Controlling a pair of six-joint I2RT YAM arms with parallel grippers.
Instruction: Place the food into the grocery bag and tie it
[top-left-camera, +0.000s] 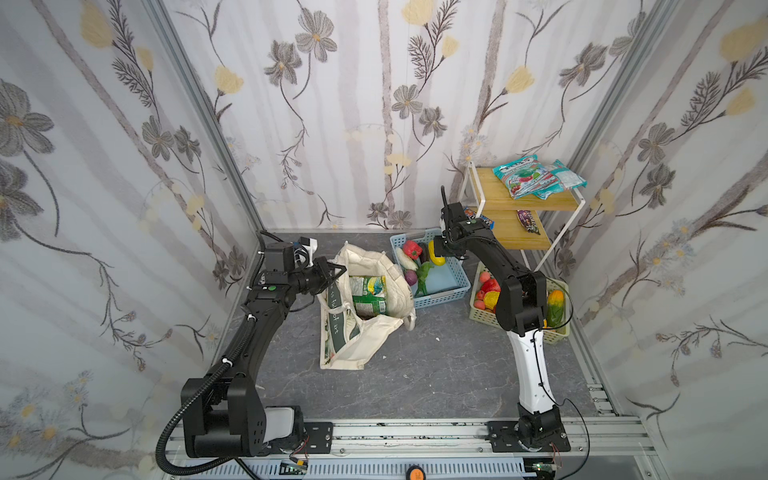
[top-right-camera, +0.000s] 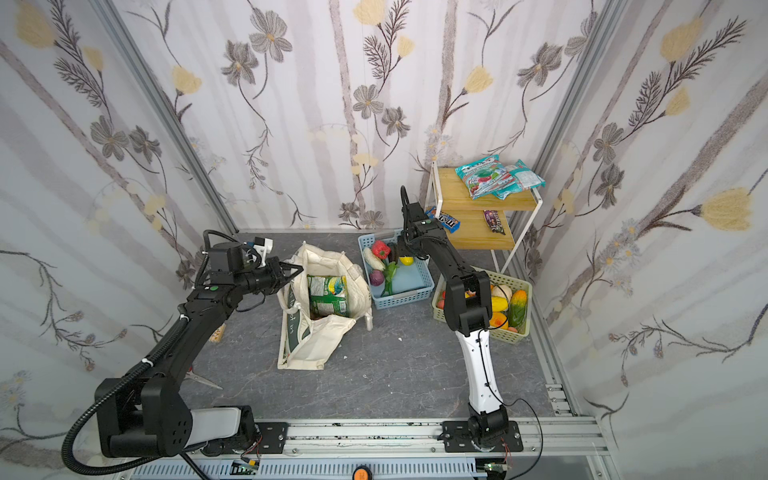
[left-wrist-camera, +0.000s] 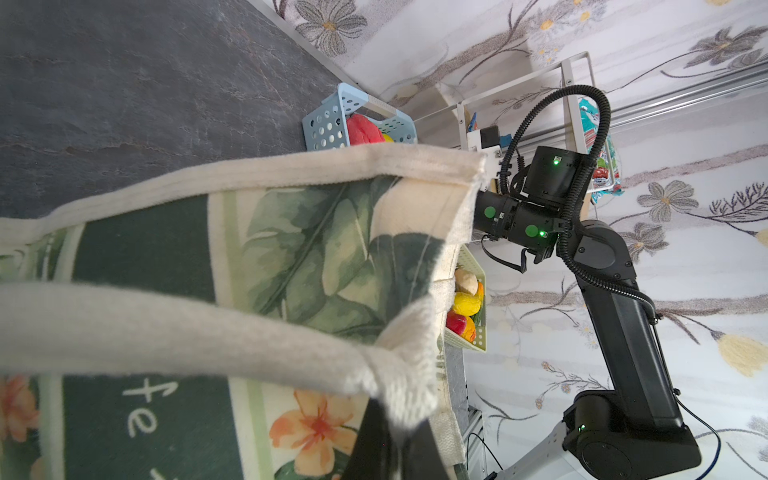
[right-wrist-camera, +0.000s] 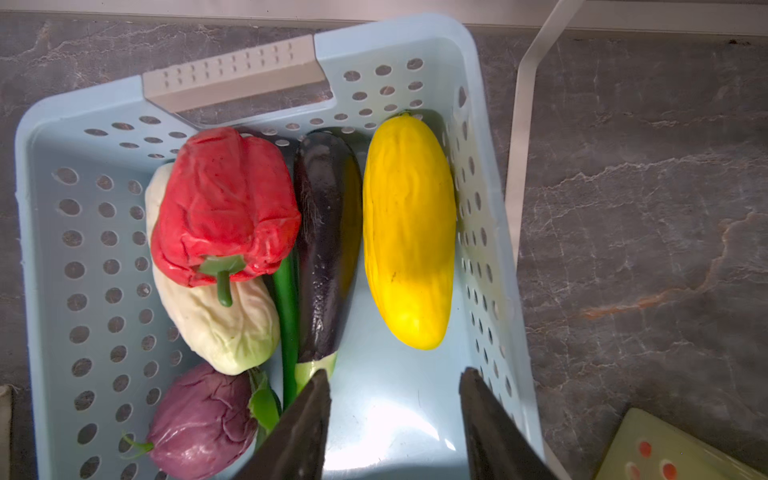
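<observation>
Left fingers (left-wrist-camera: 370, 449) pinch the bag (top-left-camera: 358, 345) rim, holding its mouth open; right fingers (right-wrist-camera: 303, 428) stand apart over the basket's (right-wrist-camera: 83, 291) yellow squash (right-wrist-camera: 409, 232), probably to grab it.

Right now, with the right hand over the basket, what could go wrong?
The yellow vegetable lies along the wall of the blue basket with the eggplant close beside it; the open right hand could jam or pinch both. The left hand holds one edge of the slumped grocery bag, and the snack packet fills much of its mouth; a drop may miss.
</observation>
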